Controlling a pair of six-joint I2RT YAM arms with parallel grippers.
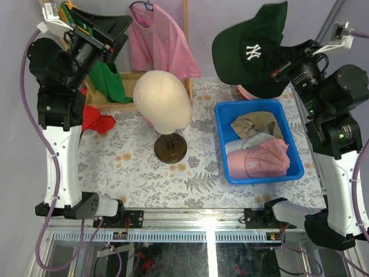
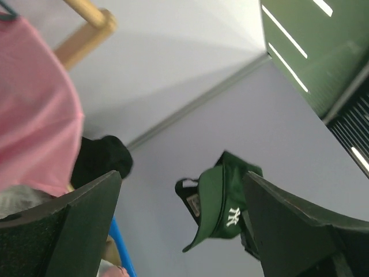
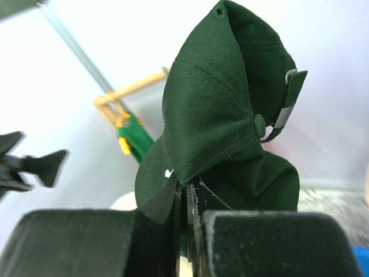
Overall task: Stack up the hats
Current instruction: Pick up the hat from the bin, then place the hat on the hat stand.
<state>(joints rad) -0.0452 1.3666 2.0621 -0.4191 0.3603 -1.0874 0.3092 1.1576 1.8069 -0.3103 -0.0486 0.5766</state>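
My right gripper (image 1: 278, 71) is shut on a dark green baseball cap (image 1: 247, 46) with a white NY logo and holds it high above the table's back right. In the right wrist view the jaws (image 3: 188, 193) pinch the cap's fabric (image 3: 213, 109). A blue bin (image 1: 222, 115) holds a tan cap (image 1: 257, 123), a white cap (image 1: 248, 142) and a pink cap (image 1: 259, 161). A pink hat's edge (image 1: 247, 92) shows behind the bin. My left gripper (image 1: 118, 24) is open and empty, raised at the back left; its view (image 2: 181, 184) looks across at the green cap (image 2: 222, 210).
A cream mannequin head (image 1: 162, 98) stands on a brown base (image 1: 170, 148) mid-table. A pink T-shirt (image 1: 158, 40) and a green T-shirt (image 1: 109, 81) hang on a wooden rack at the back. A red cloth (image 1: 95, 120) lies at the left. A dark shape (image 2: 101, 161) shows beside the pink shirt.
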